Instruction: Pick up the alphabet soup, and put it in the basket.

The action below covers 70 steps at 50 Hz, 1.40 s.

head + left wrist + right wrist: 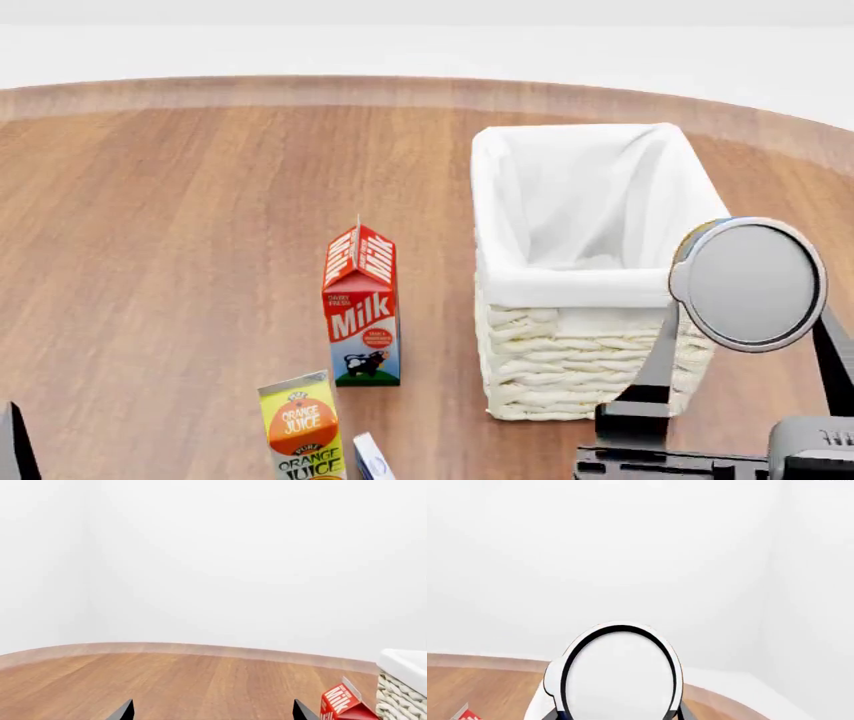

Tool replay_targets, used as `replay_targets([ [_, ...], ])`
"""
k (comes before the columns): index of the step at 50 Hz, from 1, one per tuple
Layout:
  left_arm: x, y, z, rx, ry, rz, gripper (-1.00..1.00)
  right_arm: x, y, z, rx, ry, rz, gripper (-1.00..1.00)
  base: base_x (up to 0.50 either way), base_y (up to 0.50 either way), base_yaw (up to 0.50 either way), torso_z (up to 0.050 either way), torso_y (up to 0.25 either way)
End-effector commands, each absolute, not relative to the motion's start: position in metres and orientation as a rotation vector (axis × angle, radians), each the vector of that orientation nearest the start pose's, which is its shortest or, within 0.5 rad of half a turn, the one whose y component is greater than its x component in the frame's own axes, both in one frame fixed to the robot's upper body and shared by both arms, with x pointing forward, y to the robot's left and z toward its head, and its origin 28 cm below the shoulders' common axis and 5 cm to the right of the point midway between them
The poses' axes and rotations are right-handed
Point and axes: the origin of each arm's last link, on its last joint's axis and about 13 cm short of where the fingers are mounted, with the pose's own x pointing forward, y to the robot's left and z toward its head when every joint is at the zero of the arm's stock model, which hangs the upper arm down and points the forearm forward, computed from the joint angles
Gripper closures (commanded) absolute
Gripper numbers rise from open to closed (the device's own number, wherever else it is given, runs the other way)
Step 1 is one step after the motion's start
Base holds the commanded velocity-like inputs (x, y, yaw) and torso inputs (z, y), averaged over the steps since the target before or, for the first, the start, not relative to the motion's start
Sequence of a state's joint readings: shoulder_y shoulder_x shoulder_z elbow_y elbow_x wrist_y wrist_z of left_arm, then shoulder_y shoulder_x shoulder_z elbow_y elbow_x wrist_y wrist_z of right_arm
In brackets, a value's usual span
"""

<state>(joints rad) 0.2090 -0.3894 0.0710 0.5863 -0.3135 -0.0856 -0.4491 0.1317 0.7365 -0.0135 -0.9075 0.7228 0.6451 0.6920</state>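
Here, the right gripper (727, 400) lifts the alphabet soup (747, 283) on its side at the basket (534, 275)'s four o'clock, apparently clamped, ready for dropping in.

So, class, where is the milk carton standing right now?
In the head view the milk carton stands upright on the table, left of the basket and just behind the orange juice carton.

Smooth matt wood-grain worktop (174, 250), rough cream woven wicker basket (574, 365) lined with soft white cloth, printed paperboard milk carton (362, 310) and orange juice carton (304, 430), dull grey-topped can (747, 285).
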Motion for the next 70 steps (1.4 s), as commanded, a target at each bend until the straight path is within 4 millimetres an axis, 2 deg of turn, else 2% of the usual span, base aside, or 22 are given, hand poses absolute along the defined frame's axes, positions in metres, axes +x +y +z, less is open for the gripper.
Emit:
replay_targets([
  [1,0.162,0.243,0.098,-0.028,-0.235,0.197,-1.0,0.2,-0.147,0.214,-0.188,-0.261,-0.157,1.0,0.0,0.0,0.0,0.0,0.0],
  [9,0.162,0.243,0.098,-0.029,-0.235,0.193,-1.0,0.24,-0.146,0.223,-0.191,-0.178,-0.149,1.0,0.0,0.0,0.0,0.0,0.0],
  [14,0.162,0.243,0.098,-0.03,-0.235,0.193,-1.0,0.256,-0.145,0.221,-0.203,-0.127,-0.147,1.0,0.0,0.0,0.0,0.0,0.002],
  [28,0.162,0.243,0.098,-0.03,-0.234,0.19,-1.0,0.261,-0.145,0.218,-0.194,-0.088,-0.135,1.0,0.0,0.0,0.0,0.001,0.001],
  [30,0.164,0.242,0.097,-0.026,-0.232,0.195,-1.0,0.263,-0.147,0.223,-0.181,-0.093,-0.114,1.0,0.0,0.0,0.0,0.0,0.0],
  [35,0.165,0.24,0.098,-0.015,-0.241,0.183,-1.0,0.287,-0.15,0.242,-0.143,-0.103,-0.091,1.0,0.0,0.0,0.0,0.0,0.0],
  [40,0.165,0.242,0.099,-0.021,-0.247,0.183,-1.0,0.311,-0.152,0.244,-0.131,-0.081,-0.105,1.0,0.0,0.0,0.0,0.0,0.002],
  [50,0.163,0.241,0.101,-0.028,-0.255,0.184,-1.0,0.335,-0.155,0.246,-0.171,0.025,-0.083,1.0,0.0,0.0,0.0,0.0,0.0],
  [65,0.163,0.241,0.1,-0.028,-0.258,0.184,-1.0,0.381,-0.155,0.27,-0.15,0.149,-0.051,1.0,0.0,0.0,0.0,0.0,0.001],
  [70,0.163,0.241,0.1,-0.028,-0.258,0.188,-1.0,0.387,-0.154,0.276,-0.15,0.158,-0.05,1.0,0.0,0.0,0.0,0.0,0.002],
])
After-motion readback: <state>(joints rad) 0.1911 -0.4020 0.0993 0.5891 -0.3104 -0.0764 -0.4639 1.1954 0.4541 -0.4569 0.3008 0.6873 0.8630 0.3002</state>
